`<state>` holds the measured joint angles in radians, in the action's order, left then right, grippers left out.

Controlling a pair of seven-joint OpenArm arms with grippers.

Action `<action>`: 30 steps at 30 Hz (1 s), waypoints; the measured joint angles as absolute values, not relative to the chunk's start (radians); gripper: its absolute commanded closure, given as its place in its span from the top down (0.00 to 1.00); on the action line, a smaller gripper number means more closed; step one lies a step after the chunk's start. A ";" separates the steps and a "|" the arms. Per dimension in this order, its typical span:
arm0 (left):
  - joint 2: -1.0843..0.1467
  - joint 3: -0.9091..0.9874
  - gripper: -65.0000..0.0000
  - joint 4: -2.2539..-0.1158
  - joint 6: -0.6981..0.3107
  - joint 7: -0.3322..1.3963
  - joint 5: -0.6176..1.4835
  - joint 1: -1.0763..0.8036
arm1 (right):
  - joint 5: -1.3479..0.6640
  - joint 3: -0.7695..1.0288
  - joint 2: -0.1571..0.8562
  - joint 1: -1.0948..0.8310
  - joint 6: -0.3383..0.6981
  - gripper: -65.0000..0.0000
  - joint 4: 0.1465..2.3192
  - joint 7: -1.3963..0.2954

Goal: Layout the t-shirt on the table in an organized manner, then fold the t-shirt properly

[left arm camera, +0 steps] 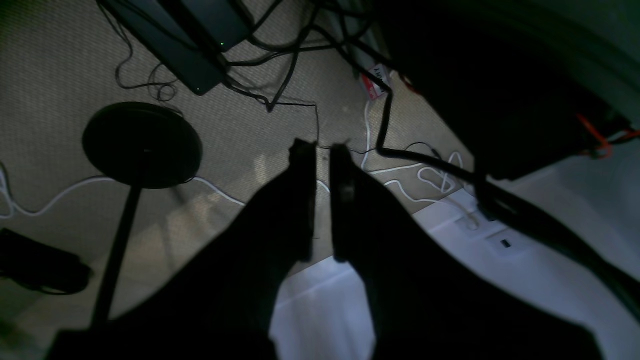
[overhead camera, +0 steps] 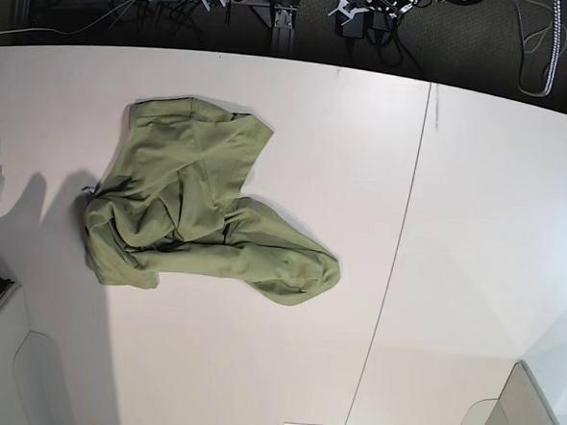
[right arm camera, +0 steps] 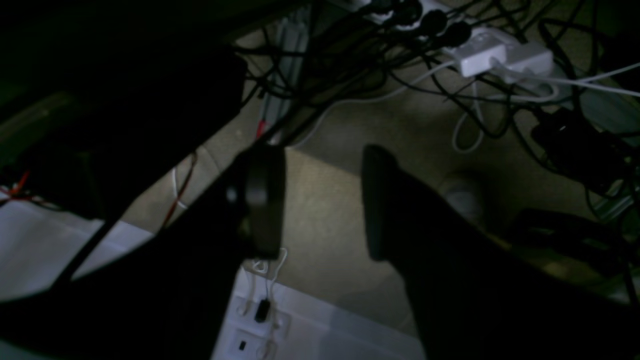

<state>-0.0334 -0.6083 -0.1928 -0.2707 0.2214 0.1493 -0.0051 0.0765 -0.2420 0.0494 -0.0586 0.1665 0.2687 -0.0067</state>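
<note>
the t-shirt [overhead camera: 202, 208] lies crumpled on the left half of the table [overhead camera: 478, 186] in the base view, bunched and overlapped, so i judge neither layout nor fold has begun. my left gripper [left arm camera: 322, 150] shows its fingers nearly together, grasping nothing; my right gripper [right arm camera: 322, 200] is spread, both off the table edge.

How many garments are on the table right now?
1. The t-shirt lies crumpled on the table, left of the dark seam. Nothing else in the base view; anything under the shirt would be hidden.
</note>
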 measured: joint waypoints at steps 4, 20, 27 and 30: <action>-0.033 -0.608 0.09 -0.194 -0.271 0.221 0.150 -0.005 | 0.076 -0.242 0.050 -0.059 0.167 0.39 0.269 -0.007; -0.033 -0.608 0.09 -0.423 -0.271 0.237 0.009 -0.155 | 0.123 -0.242 0.070 -0.233 0.160 0.39 0.540 -0.009; -0.052 -0.501 0.09 -0.609 -0.258 0.236 0.001 -0.256 | 0.121 -0.241 0.116 -0.389 0.156 0.39 0.788 -0.014; -0.059 -0.419 0.09 -0.693 -0.275 0.241 0.004 -0.307 | 0.111 -0.241 0.137 -0.448 0.158 0.39 0.887 -0.019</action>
